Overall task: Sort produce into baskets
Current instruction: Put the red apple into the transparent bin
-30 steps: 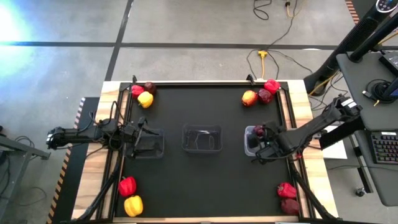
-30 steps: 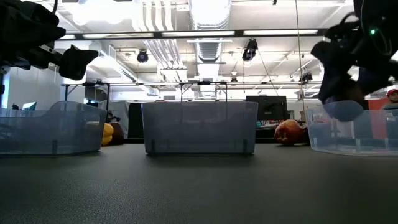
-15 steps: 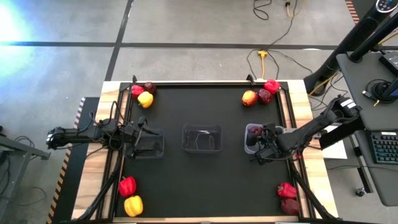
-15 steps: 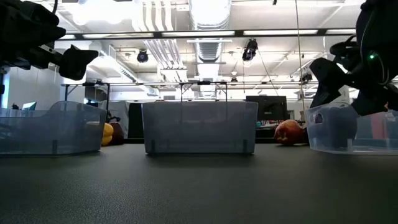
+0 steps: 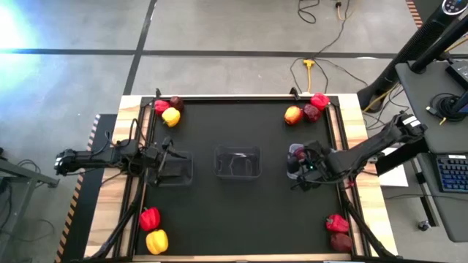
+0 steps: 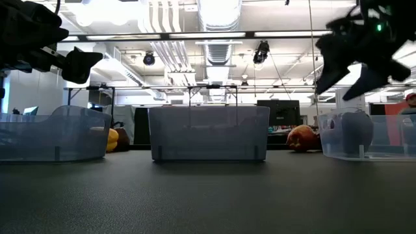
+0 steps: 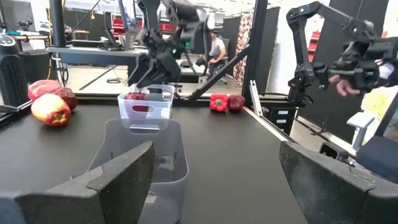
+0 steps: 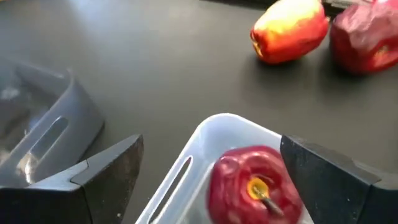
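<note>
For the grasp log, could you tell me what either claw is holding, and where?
Nothing: both are open. The right claw is above the apple lying in its tub; the left claw is empty.

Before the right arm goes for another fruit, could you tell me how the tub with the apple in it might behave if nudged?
The right tub looks thin and see-through, so probably light and apt to slide on the smooth black mat. The round apple inside may roll. The right gripper hangs open above it.
</note>
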Controlling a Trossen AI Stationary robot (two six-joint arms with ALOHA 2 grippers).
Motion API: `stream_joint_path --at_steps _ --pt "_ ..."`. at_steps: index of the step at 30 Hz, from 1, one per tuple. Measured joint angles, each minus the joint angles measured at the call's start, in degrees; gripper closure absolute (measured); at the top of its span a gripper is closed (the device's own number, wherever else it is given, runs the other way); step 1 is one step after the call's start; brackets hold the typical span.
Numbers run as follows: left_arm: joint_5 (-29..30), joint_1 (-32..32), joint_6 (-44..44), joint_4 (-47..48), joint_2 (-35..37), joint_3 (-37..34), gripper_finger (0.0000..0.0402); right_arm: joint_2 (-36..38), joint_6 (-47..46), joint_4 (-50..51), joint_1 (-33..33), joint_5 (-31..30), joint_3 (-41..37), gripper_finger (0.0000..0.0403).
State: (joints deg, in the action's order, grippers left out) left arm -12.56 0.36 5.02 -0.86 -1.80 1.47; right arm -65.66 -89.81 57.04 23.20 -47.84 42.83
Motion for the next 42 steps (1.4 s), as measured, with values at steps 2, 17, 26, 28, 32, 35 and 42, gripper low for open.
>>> stream_joint_path --at_steps 2,17,26,28,32,35,42 --pt "0.0 0.0 0.0 0.0 0.0 0.0 0.0075 0.0 3.3 4.7 0.0 3.7 4.1 0.0033" --pt "0.0 0.0 0.0 0.0 0.0 0.0 0.0075 -14.6 16.3 9.3 15.8 55.3 30.8 0.0033" --pt "0.0 0.0 0.0 0.0 0.0 0.0 0.0075 -32.2 12.2 9.7 33.2 63.4 41.0 0.0033" --pt "0.0 0.0 0.0 0.0 0.0 0.0 0.0075 -34.0 9.9 9.7 36.2 65.1 41.4 0.0033" --pt "0.0 0.0 0.0 0.0 0.0 0.0 0.0075 -35.0 4.9 9.8 40.3 66.0 40.8 0.0033" --pt "0.0 0.0 0.0 0.0 0.0 0.0 0.0075 -35.0 3.7 9.7 41.4 65.4 39.9 0.0033" --pt "0.0 0.0 0.0 0.0 0.0 0.0 0.0075 -34.9 5.0 8.7 41.8 64.7 35.3 0.0033"
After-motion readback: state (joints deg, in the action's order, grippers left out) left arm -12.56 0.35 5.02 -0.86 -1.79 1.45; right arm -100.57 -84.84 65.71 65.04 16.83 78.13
